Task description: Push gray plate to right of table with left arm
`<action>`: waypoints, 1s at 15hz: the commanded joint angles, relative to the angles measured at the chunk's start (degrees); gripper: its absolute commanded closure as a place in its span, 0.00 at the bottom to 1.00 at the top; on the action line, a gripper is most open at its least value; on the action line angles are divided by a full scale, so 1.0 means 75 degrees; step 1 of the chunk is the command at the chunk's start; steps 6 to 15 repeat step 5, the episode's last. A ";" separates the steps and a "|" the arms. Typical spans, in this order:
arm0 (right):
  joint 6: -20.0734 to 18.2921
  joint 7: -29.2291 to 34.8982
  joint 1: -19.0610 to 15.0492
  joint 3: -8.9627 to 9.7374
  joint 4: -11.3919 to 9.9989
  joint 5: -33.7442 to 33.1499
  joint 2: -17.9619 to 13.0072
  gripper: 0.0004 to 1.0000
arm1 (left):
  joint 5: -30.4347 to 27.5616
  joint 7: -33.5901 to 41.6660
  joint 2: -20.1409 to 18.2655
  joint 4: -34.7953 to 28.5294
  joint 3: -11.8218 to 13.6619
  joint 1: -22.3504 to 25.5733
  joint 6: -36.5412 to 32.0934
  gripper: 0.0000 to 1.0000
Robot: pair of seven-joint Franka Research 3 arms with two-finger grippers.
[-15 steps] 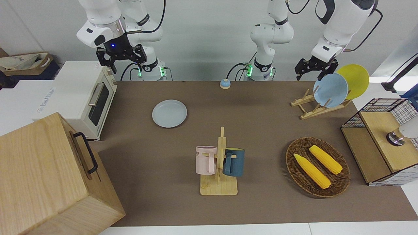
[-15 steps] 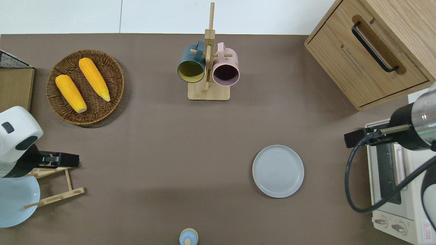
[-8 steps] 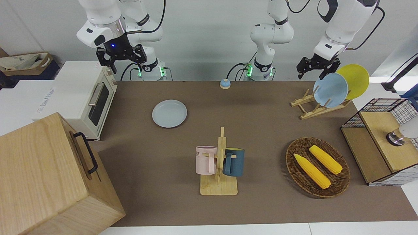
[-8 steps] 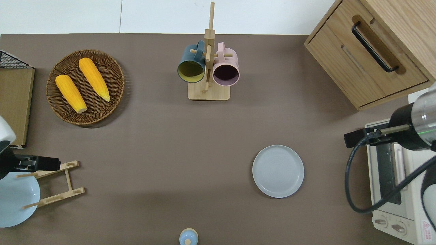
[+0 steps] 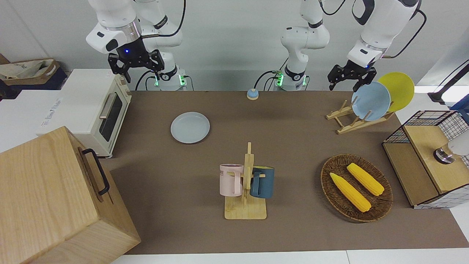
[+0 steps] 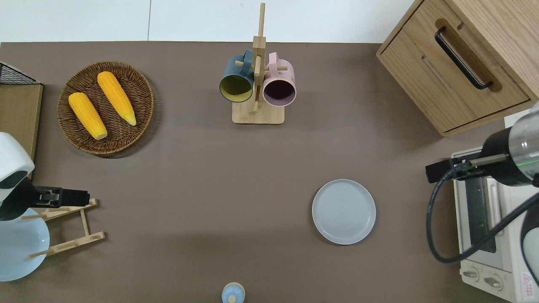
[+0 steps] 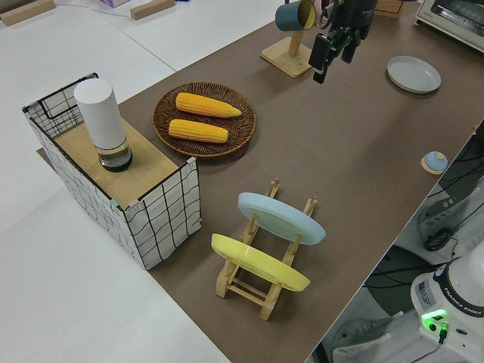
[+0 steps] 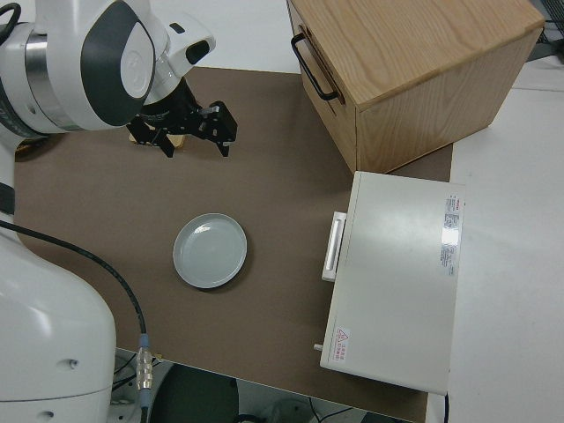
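I had not yet reached the gray plate (image 6: 344, 211), which lay flat on the table (image 6: 210, 176) toward the right arm's end, near the toaster oven (image 6: 488, 227). My left gripper (image 6: 69, 197) hung over the plate rack (image 6: 69, 227), fingers apart and empty. Next, I judged, a long crossing, then lowering beside the plate's rim. My right arm was parked

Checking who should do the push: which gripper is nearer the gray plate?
Right. The right gripper is up over the toaster oven's edge beside the gray plate; the left gripper is over the plate rack, at the table's opposite end.
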 commanded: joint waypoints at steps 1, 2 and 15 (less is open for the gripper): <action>-0.0110 0.0018 -0.0154 0.0103 0.0061 0.0078 -0.0023 0.02 | -0.0067 -0.0119 -0.0109 -0.0183 -0.0071 -0.0092 0.0131 0.00; -0.0110 0.0007 -0.0154 0.0114 0.0061 0.0078 -0.0023 0.02 | -0.0067 -0.0131 -0.0109 -0.0183 -0.0071 -0.0092 0.0108 0.00; -0.0110 0.0007 -0.0154 0.0103 0.0061 0.0078 -0.0023 0.02 | -0.0043 -0.0143 -0.0109 -0.0183 -0.0083 -0.0092 0.0037 0.00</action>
